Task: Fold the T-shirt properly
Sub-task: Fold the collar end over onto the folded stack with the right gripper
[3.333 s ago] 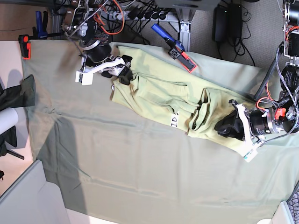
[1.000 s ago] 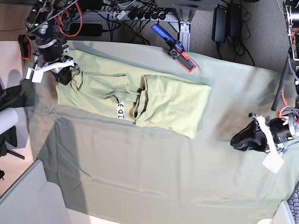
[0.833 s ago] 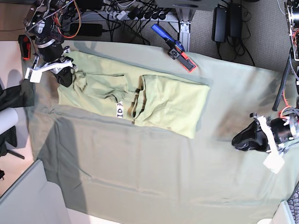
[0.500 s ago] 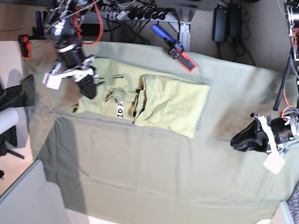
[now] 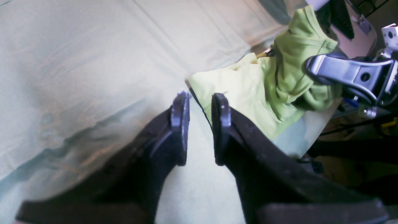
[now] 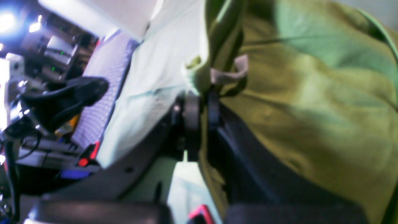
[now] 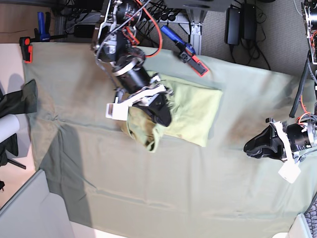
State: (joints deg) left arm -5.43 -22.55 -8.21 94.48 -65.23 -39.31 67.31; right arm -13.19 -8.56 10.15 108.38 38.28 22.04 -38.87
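The pale yellow-green T-shirt (image 7: pixel 195 106) lies on the grey-green table cloth (image 7: pixel 148 188), and its left part is lifted and doubled over towards the right. My right gripper (image 7: pixel 162 115) is shut on the bunched edge of that part, which hangs below it. In the right wrist view its pads (image 6: pixel 191 109) pinch the T-shirt (image 6: pixel 311 109) beside a small pale tag (image 6: pixel 228 73). My left gripper (image 7: pixel 249 145) rests low over the cloth, apart from the T-shirt's right edge. In the left wrist view it (image 5: pixel 200 124) is slightly open and empty, with the T-shirt (image 5: pixel 245 96) just ahead.
A blue and red clamp tool (image 7: pixel 185 49) lies at the table's back edge. A red clamp (image 7: pixel 27 49) grips the far left corner. A dark cloth (image 7: pixel 20 99) hangs off the left side. Cables and power bricks lie behind the table.
My right gripper has carried the T-shirt's left end from the far left corner rightwards over its body, doubling it over. The left arm has stayed in place.
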